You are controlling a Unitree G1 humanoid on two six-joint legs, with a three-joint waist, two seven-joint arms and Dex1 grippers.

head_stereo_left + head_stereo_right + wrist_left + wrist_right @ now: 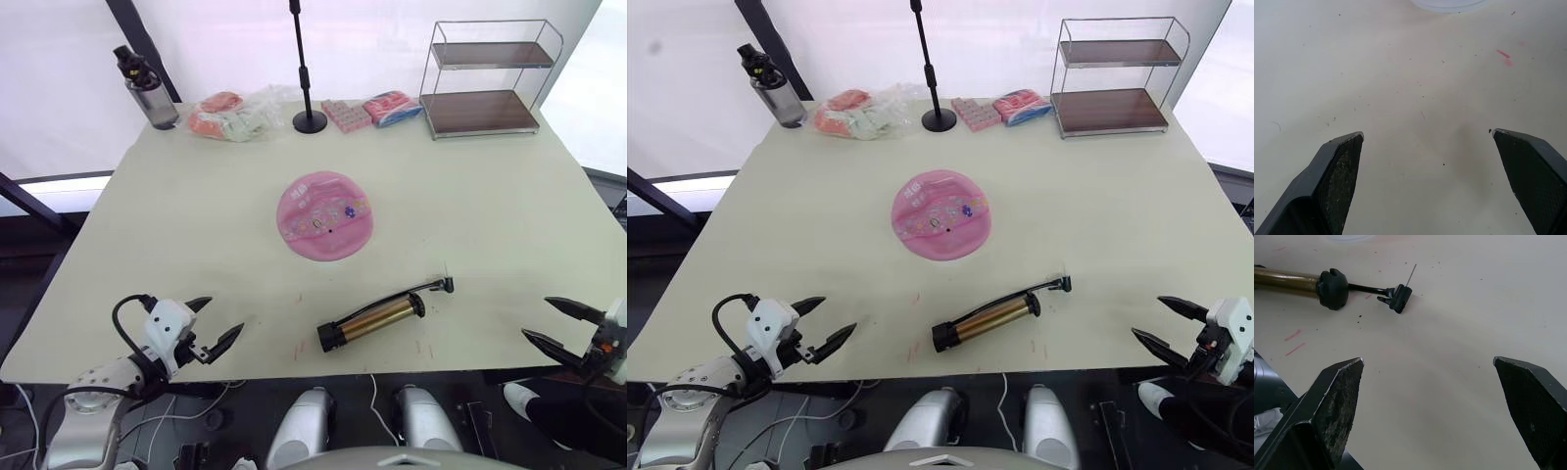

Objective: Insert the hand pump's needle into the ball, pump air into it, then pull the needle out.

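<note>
Right wrist view: hand pump (1295,280) lying flat on table (176,225), needle (1410,275) and black fitting at the hose end nearest right gripper (563,327). Long axis running across the near edge, needle end angled toward the far right; ball (325,215) sits flattened mid-table, apart from the pump. Both jaws spread wide, holding nothing; left gripper (217,324) farther from the pump, over bare table. Wire shelf (487,78) at the far right corner, both tiers bare. Likely a right-arm pick first.

Two head cameras look forward and down over the table (176,215), sharing nearly the whole tabletop. Each wrist camera skims low and close, the right facing the hand pump (1300,281) at eleven o'clock.
</note>
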